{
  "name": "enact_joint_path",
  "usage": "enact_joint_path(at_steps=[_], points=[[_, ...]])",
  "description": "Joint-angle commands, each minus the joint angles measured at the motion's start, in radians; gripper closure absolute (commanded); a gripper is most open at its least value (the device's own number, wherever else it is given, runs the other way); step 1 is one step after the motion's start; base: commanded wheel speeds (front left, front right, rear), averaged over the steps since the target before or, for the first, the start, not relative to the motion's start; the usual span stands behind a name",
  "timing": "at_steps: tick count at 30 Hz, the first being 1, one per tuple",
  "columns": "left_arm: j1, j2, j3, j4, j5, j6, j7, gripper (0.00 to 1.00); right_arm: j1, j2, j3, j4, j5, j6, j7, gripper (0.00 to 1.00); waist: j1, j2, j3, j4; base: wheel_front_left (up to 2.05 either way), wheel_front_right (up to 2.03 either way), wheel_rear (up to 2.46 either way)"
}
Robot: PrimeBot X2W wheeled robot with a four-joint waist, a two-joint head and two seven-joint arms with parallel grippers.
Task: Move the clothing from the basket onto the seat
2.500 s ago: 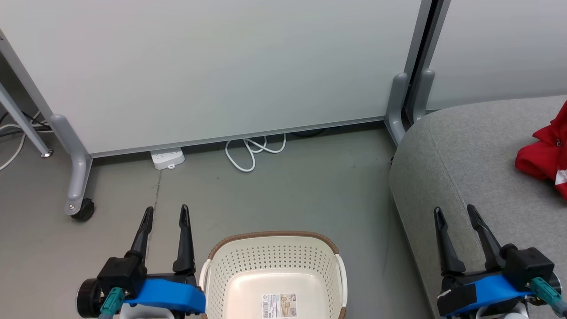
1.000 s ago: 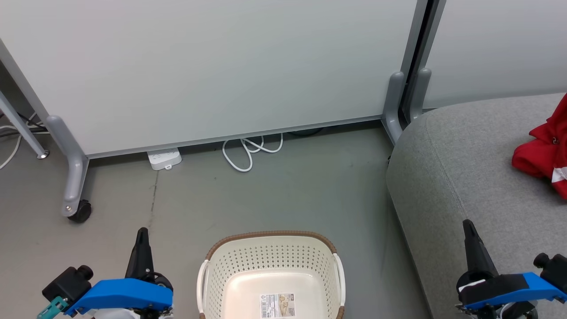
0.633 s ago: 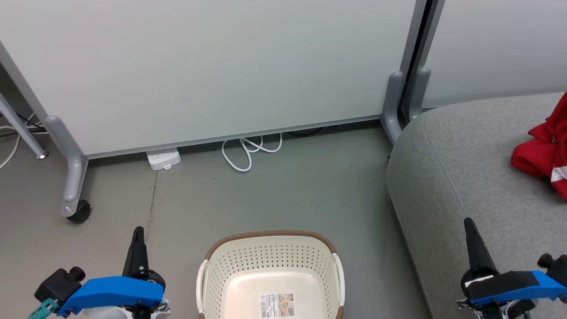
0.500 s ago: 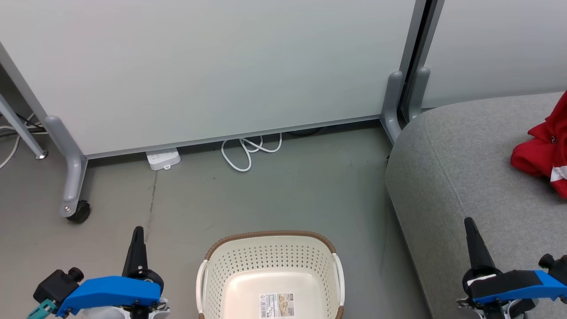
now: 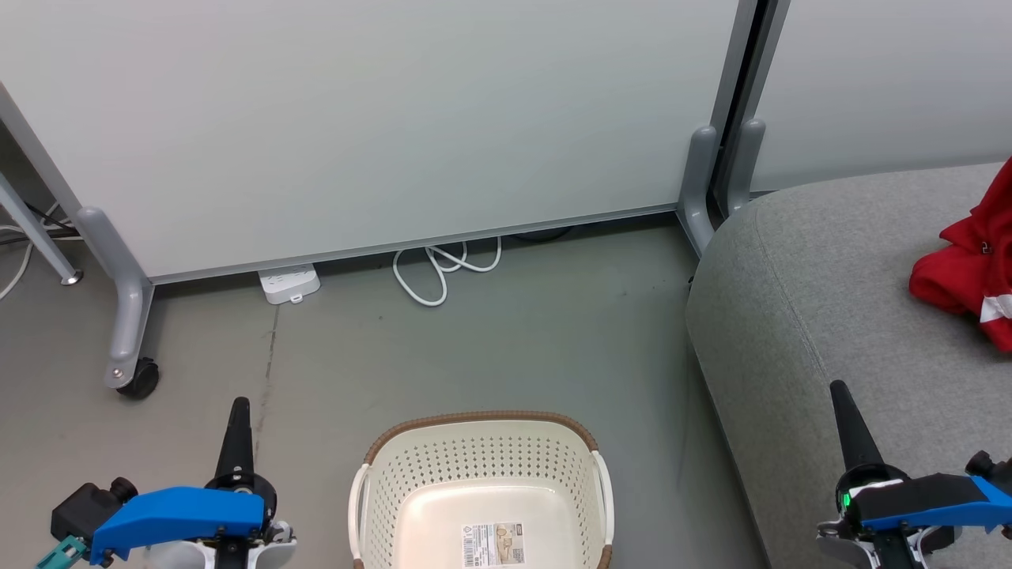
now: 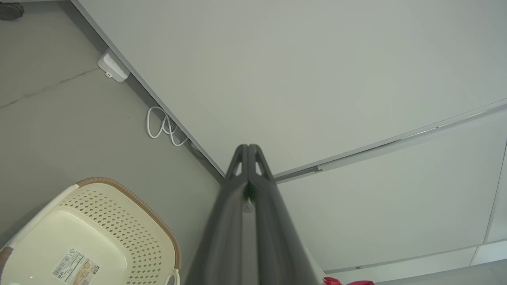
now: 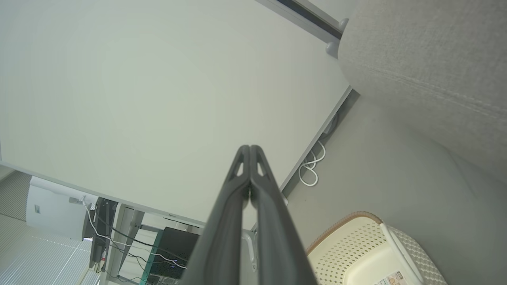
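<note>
- While the left gripper (image 5: 239, 419) hangs low just left of the basket (image 5: 482, 416), its two dark fingers are pressed tip to tip, clenched on nothing.
- On the other side, the right gripper (image 5: 844, 423) is clenched the same way, holding nothing, over the near edge of the grey seat (image 5: 822, 300).
- Bunched red clothing (image 5: 961, 273) with a white stripe lies on the seat, cut off by the head view's right edge, well apart from both grippers.
- Between the grippers the basket stands on the floor (image 5: 514, 340) beside the seat, a printed label (image 5: 495, 544) on its bottom.
- A white cable (image 5: 443, 273) and power strip (image 5: 289, 284) lie at the foot of the partition panel (image 5: 395, 118).
</note>
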Motion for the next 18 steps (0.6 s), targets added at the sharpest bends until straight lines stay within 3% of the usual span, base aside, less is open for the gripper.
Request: enact_joint_path(at_steps=[1,18], points=[[-0.026,0.000,0.007,-0.012,-0.026,-0.005,0.007,1.00,-0.019,0.001,-0.004,-0.009,0.027,0.000,0.008,1.00,0.0000,0.0000,0.000,0.000,0.00,0.00,0.00],[-0.033,0.000,0.031,-0.012,-0.168,-0.017,0.045,1.00,-0.029,0.003,-0.013,-0.010,0.178,0.000,0.047,1.00,0.0000,0.0000,0.001,-0.005,0.00,0.00,0.00]])
